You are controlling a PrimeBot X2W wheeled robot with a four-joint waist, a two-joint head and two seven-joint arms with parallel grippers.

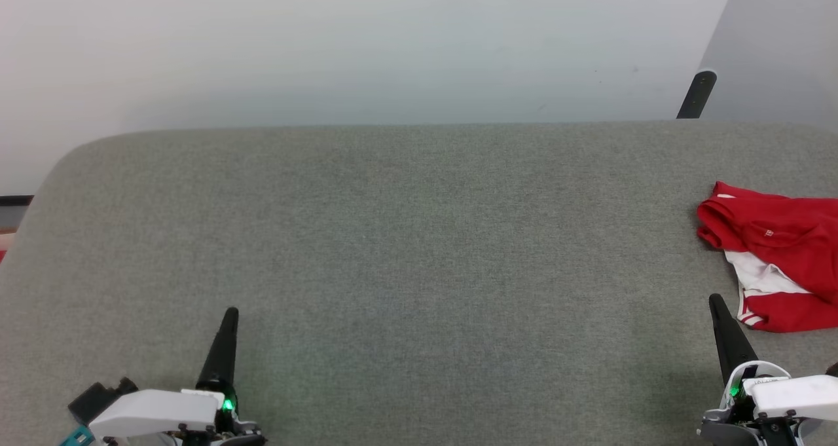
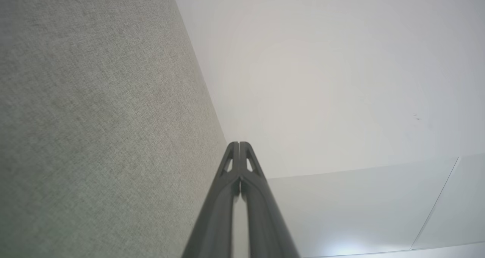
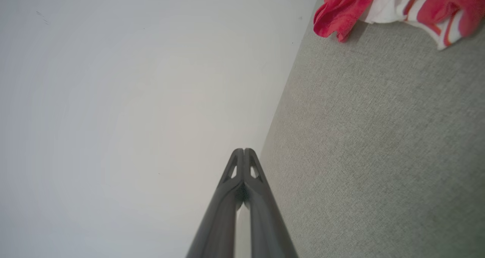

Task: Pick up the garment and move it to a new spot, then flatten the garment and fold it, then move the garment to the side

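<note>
The garment is a bright red jersey with white lining and red-and-white striped trim, lying crumpled at the right edge of the grey fabric table. In the right wrist view the garment bunches at the top right. My right gripper stands shut and empty just below and left of the garment, apart from it; its fingertips are pressed together. My left gripper rests shut and empty at the lower left, far from the garment, with its fingertips closed.
A pale wall runs behind the table's far edge. A dark post and a grey panel stand at the back right. Bare grey table surface spans the middle and left.
</note>
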